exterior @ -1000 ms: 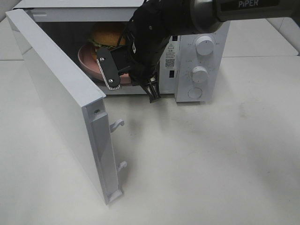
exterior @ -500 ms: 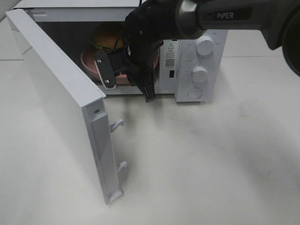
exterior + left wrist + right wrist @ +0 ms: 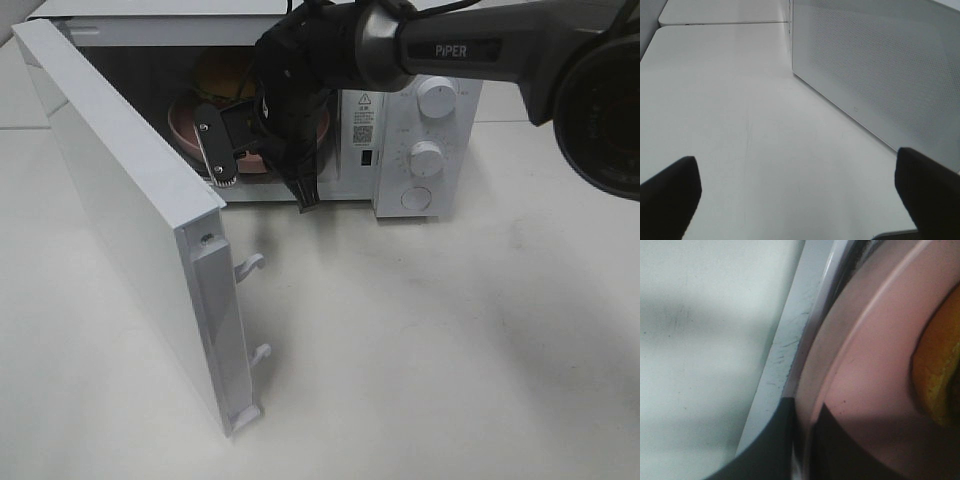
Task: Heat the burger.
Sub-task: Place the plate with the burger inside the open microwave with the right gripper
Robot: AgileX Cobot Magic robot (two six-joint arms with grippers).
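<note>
The burger (image 3: 225, 75), golden bun on top, lies on a pink plate (image 3: 185, 125) inside the open microwave (image 3: 395, 190). My right arm reaches across from the right into the cavity, and its wrist hides most of the plate's front. In the right wrist view my right gripper (image 3: 802, 440) is shut on the plate's (image 3: 865, 365) rim, just over the microwave's front sill (image 3: 785, 355), with the bun's edge (image 3: 940, 375) at the side. My left gripper (image 3: 800, 200) stands open over bare table, nothing between its fingers; it is out of the exterior view.
The microwave door (image 3: 130, 200) swings far out to the left toward the front, its latch hooks (image 3: 250, 265) pointing right. Its outer perforated face (image 3: 880, 75) stands close beside my left gripper. Two knobs (image 3: 437, 97) and a round button sit on the control panel.
My right arm has shifted left and deeper toward the cavity, carrying the plate and burger a little further in. The left gripper shows no change.
</note>
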